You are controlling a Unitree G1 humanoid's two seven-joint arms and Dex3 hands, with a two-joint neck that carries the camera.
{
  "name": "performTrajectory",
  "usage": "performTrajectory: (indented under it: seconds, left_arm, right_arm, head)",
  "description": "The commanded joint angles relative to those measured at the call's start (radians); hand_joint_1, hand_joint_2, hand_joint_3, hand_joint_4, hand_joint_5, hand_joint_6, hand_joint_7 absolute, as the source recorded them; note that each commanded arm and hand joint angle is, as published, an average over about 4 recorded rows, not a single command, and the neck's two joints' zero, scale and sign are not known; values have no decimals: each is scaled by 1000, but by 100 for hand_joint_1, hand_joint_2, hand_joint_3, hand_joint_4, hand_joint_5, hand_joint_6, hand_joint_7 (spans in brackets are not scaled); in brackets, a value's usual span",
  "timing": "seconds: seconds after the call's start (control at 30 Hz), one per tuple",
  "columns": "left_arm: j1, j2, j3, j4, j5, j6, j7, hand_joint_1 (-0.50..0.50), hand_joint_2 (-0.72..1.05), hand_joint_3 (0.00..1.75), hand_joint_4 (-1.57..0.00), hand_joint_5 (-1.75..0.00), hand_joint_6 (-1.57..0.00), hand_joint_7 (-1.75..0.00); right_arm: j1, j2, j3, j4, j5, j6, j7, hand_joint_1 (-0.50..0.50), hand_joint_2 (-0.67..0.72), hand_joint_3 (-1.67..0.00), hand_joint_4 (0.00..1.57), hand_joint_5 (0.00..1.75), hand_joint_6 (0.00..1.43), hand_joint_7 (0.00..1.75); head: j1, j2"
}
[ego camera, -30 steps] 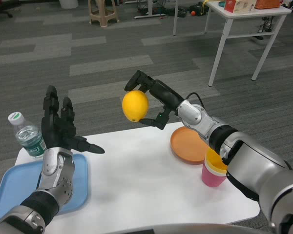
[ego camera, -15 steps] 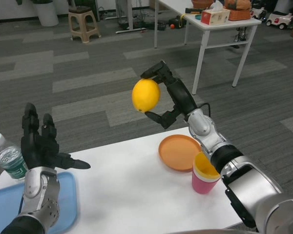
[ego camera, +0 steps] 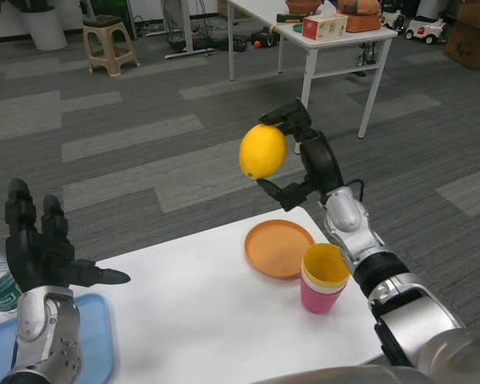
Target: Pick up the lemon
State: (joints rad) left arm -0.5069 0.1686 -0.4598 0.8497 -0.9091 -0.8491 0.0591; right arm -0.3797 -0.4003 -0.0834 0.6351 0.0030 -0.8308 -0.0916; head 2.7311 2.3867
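Yellow and smooth, the lemon [ego camera: 262, 151] sits high above the table [ego camera: 200, 296] in our right hand [ego camera: 298, 156], fingers holding it top and bottom. Our left hand [ego camera: 40, 248] waits spread, empty. We judge that any loosening could drop it onto the orange plate [ego camera: 277, 248].

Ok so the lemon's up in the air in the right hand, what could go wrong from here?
The lemon is held high by the right hand with only fingertips around it, so it might slip. It hangs above the table, so a drop would likely reach the tabletop. If it falls, it could strike the orange plate or the stacked cups.
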Motion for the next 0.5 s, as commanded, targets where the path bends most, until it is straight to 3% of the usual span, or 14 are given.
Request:
performTrajectory:
  seconds: [0.03, 0.5]
  left_arm:
    - [13, 5, 11, -6, 5, -10, -1, -50, -64, 9, 0, 0, 0, 0]
    - [17, -1, 16, -7, 10, -12, -1, -50, -64, 9, 0, 0, 0, 0]
  right_arm:
    - [20, -8, -12, -15, 8, -10, -7, -42, -3, -159, 23, 155, 40, 161]
    - [24, -8, -9, -18, 7, -10, -7, -42, -3, -159, 22, 155, 40, 161]
  head:
    - [11, -2]
    - [31, -8]
